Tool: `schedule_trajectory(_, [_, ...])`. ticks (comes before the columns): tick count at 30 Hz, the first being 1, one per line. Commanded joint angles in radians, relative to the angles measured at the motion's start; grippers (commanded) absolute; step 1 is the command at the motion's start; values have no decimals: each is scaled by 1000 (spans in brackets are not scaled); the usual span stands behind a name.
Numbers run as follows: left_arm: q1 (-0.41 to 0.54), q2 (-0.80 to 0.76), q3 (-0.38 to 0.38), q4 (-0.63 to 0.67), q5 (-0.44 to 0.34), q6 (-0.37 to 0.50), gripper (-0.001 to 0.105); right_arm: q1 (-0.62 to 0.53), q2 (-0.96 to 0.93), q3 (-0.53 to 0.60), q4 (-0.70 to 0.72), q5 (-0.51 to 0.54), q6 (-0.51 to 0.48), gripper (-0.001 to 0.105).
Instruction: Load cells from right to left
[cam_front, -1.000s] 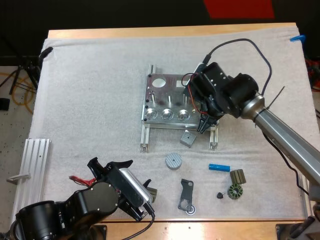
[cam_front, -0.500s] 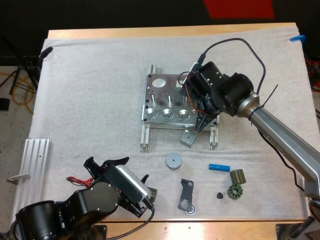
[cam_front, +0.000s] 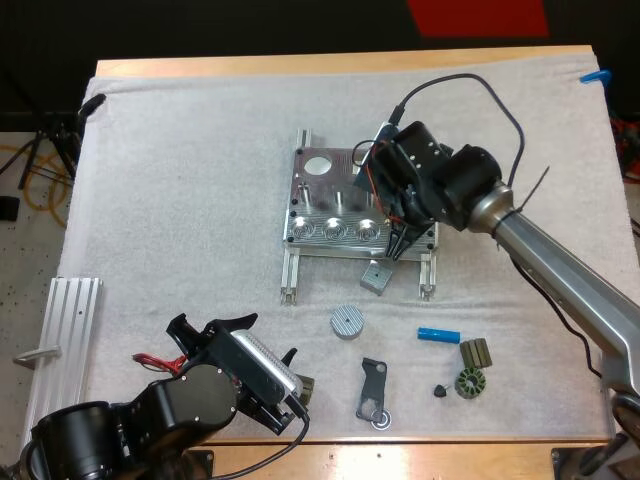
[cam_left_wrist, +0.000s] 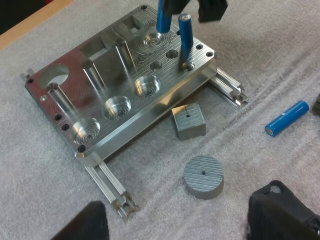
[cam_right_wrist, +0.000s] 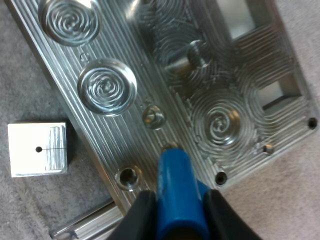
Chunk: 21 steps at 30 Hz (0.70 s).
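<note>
The right claw (cam_front: 398, 245), clamped on a blue cylindrical cell (cam_right_wrist: 172, 185), has edged inward over the four-o'clock corner of the machined metal fixture (cam_front: 325, 190), tip almost touching; loading looks imminent. The left claw (cam_front: 297, 380) sits agape.

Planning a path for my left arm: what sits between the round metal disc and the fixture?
A small square metal block lies there, close by the fixture and apart from the disc; the left wrist view shows it.
</note>
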Motion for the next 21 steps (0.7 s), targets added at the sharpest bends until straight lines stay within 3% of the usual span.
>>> schedule_trajectory(1, [0,-6,-12,-2,-27,-11,58,1,13,-9,-14,9,-13,0])
schedule_trajectory(21, [0,-6,-12,-2,-27,-11,58,1,112,-5,-12,72,-13,0])
